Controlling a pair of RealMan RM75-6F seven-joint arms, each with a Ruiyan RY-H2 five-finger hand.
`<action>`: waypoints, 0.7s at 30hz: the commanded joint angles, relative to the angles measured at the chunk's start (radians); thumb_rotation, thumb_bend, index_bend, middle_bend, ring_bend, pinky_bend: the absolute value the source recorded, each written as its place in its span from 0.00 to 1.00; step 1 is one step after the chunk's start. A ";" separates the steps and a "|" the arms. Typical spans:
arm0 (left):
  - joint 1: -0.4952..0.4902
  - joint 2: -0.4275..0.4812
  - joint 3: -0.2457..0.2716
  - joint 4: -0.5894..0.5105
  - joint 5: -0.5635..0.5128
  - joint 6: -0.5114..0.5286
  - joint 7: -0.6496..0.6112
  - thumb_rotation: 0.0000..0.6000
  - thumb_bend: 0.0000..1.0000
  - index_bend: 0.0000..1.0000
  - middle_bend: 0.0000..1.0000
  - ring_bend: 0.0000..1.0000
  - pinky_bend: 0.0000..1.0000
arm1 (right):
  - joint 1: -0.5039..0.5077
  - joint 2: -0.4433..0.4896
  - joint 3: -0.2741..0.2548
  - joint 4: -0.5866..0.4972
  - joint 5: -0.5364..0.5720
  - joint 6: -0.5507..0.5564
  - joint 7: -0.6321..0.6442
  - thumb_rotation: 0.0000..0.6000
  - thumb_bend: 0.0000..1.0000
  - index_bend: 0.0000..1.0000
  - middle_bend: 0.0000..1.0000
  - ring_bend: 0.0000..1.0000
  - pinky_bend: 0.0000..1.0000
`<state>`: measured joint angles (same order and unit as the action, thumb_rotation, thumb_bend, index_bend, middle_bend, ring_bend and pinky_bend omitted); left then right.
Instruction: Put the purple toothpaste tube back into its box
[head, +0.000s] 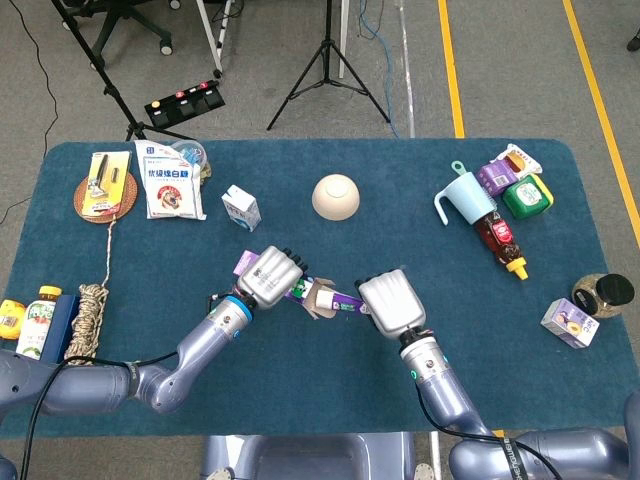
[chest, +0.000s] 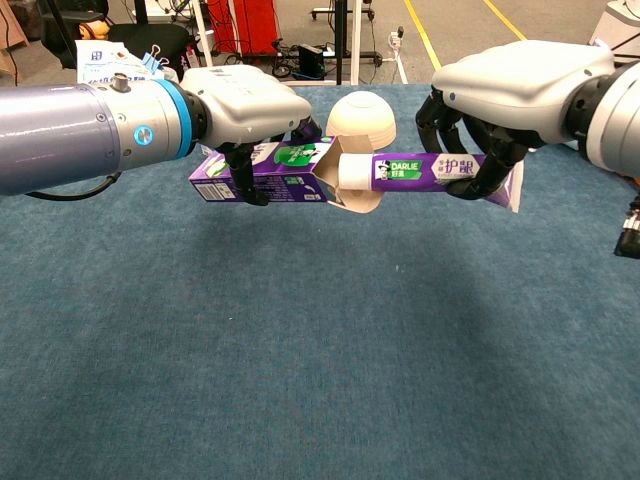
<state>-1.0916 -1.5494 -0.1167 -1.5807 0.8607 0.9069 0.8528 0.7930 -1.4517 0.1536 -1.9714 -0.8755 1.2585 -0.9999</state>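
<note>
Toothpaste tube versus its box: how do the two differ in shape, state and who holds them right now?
The toothpaste tube is round-bodied with a flat crimped tail; the box is squared, its end flaps hanging open. The right robot hand grips the tube; the left robot hand grips the box. The tube's white cap end sits at the box's open mouth, with most of the tube outside. Both are purple, roughly level and off the table.

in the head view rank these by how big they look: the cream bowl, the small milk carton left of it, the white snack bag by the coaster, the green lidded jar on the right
Largest to smallest, head view:
1. white snack bag
2. cream bowl
3. small milk carton and green lidded jar, which look too alike to rank.
All sit at a similar depth on the table, so nearness hardly skews this.
</note>
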 joint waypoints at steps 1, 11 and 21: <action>-0.007 0.000 0.001 -0.007 -0.014 0.007 0.012 1.00 0.25 0.46 0.40 0.35 0.61 | 0.010 -0.011 -0.008 -0.005 0.004 0.022 -0.035 1.00 0.52 0.62 0.66 0.63 0.60; -0.043 -0.031 0.009 -0.015 -0.077 0.030 0.070 1.00 0.25 0.46 0.40 0.35 0.63 | 0.049 -0.074 -0.001 -0.020 0.084 0.111 -0.184 1.00 0.52 0.62 0.66 0.64 0.60; -0.067 -0.065 0.004 -0.019 -0.112 0.056 0.088 1.00 0.25 0.46 0.40 0.35 0.66 | 0.093 -0.151 0.002 -0.026 0.144 0.229 -0.348 1.00 0.52 0.62 0.66 0.64 0.60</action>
<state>-1.1572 -1.6131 -0.1116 -1.5998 0.7501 0.9613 0.9409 0.8734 -1.5814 0.1570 -1.9955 -0.7426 1.4565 -1.3114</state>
